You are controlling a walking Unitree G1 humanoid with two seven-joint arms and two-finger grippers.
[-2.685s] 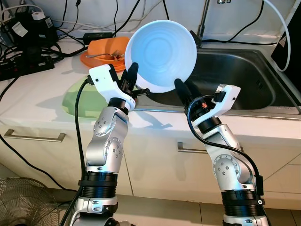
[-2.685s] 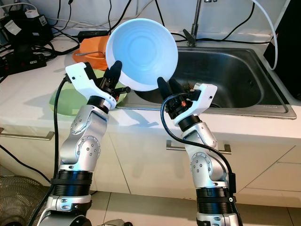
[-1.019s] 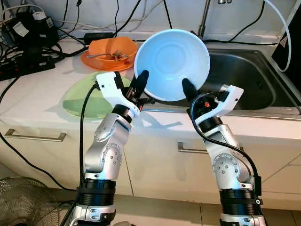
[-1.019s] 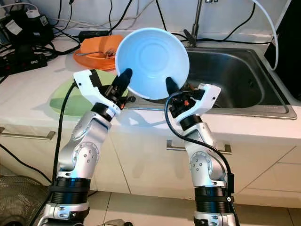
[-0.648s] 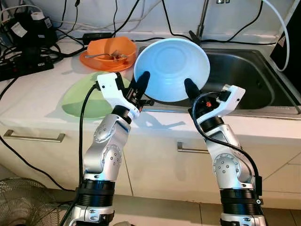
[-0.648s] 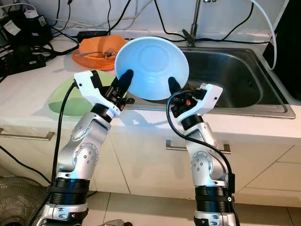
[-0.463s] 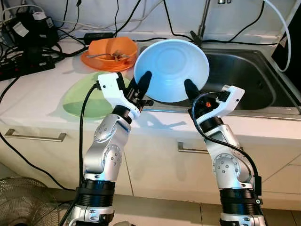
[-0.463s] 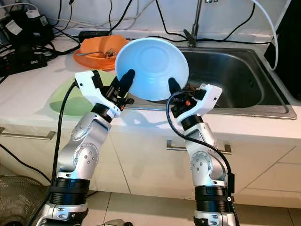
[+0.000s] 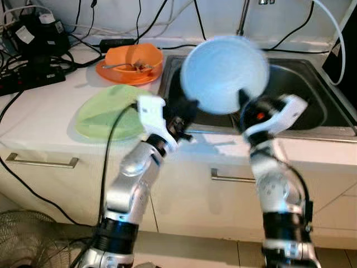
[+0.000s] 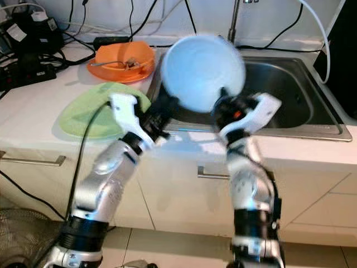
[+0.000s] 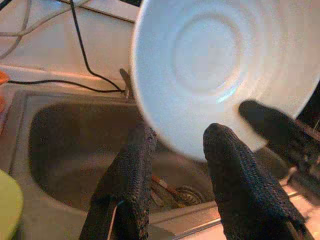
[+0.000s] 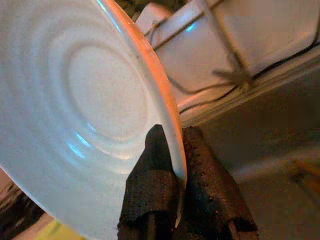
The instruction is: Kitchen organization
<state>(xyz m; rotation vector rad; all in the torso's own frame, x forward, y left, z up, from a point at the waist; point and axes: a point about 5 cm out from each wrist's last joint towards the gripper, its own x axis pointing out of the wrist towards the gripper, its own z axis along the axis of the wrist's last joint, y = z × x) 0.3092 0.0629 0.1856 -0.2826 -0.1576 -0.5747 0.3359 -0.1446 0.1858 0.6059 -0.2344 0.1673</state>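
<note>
Right wrist view: right gripper (image 12: 175, 200) pinching the rim of the light blue bowl (image 12: 75, 110), one finger on each side of the edge
Bowl position: light blue bowl (image 9: 224, 74) held up on edge in the air, over the left part of the steel sink (image 9: 304, 92), inner side facing the camera; motion-blurred in both eye views
Left gripper: left gripper (image 11: 175, 150) with fingers spread apart, just below the bowl (image 11: 220, 65) rim; one finger overlaps the rim edge, contact cannot be told, nothing clamped
Left arm: reaches up from the counter front, gripper (image 9: 184, 114) near the sink's left edge, blurred
Right arm: gripper (image 9: 244, 103) under the bowl's lower right rim, above the sink front edge
Sink: drain (image 11: 187, 192) visible at the bottom, faucet (image 9: 243, 19) behind it
Counter: white counter (image 9: 44, 111) left of the sink; green plate (image 9: 106, 114) lies flat near its front edge; orange bowl (image 9: 130, 60) with a utensil in it behind the green plate; black cables (image 9: 33, 56) at the far left
Below: cabinet handle (image 9: 39, 162) on the drawer front
</note>
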